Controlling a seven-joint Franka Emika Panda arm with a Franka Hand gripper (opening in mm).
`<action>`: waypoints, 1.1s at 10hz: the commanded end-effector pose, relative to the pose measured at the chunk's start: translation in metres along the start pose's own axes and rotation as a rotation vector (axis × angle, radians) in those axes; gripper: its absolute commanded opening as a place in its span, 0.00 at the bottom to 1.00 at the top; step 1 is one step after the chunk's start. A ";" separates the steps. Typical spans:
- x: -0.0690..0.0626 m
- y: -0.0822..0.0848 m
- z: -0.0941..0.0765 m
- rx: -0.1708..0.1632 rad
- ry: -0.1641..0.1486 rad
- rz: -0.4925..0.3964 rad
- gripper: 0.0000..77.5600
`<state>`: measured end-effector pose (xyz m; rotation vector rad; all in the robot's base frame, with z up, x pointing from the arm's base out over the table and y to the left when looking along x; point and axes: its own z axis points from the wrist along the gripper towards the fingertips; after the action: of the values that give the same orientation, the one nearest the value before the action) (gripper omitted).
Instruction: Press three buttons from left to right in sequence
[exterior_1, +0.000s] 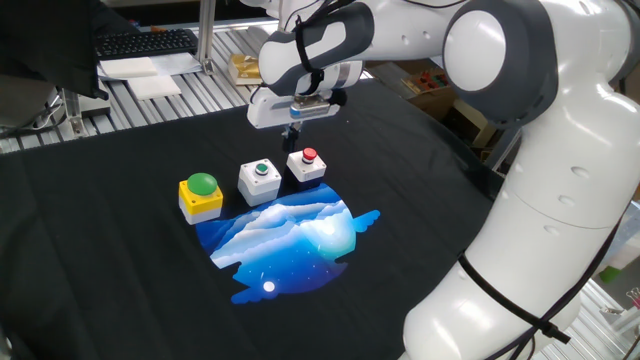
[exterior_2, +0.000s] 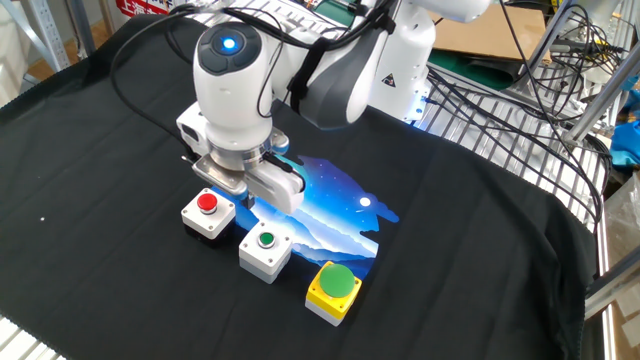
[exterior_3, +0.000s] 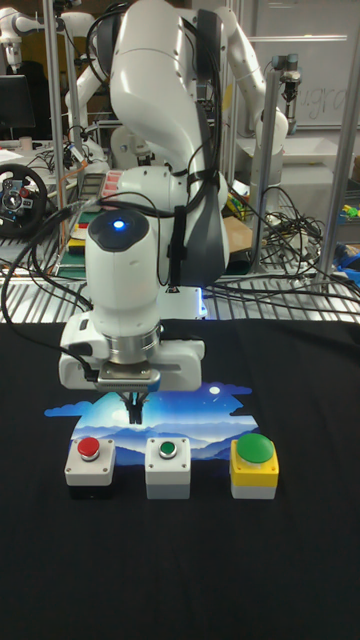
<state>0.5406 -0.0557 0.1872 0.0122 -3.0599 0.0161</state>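
Gripper (exterior_3: 134, 407), fingers together and empty, hangs above and behind the red-button box (exterior_3: 89, 467), beside the small green-button box (exterior_3: 167, 468) and yellow box (exterior_3: 254, 466).

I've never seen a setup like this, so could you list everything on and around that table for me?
Yellow box with big green dome: one, yellow and green, end of the row.
White box with small green button: one, middle of the row.
White box with small red button: one, other end, nearest the gripper.
Black cloth: one, covers the table.
Blue picture: one, printed on the cloth beside the boxes.
Keyboard: one, black, behind the table.
Robot arm: one, white and grey.
Gripper: one, hangs above the cloth behind the boxes.
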 end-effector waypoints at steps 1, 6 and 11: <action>-0.001 0.000 -0.001 0.003 0.010 -0.140 0.00; 0.001 0.006 -0.005 -0.001 -0.031 -0.102 0.00; 0.000 0.009 0.000 -0.012 -0.088 0.024 0.00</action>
<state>0.5397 -0.0494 0.1887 0.0062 -3.1263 -0.0008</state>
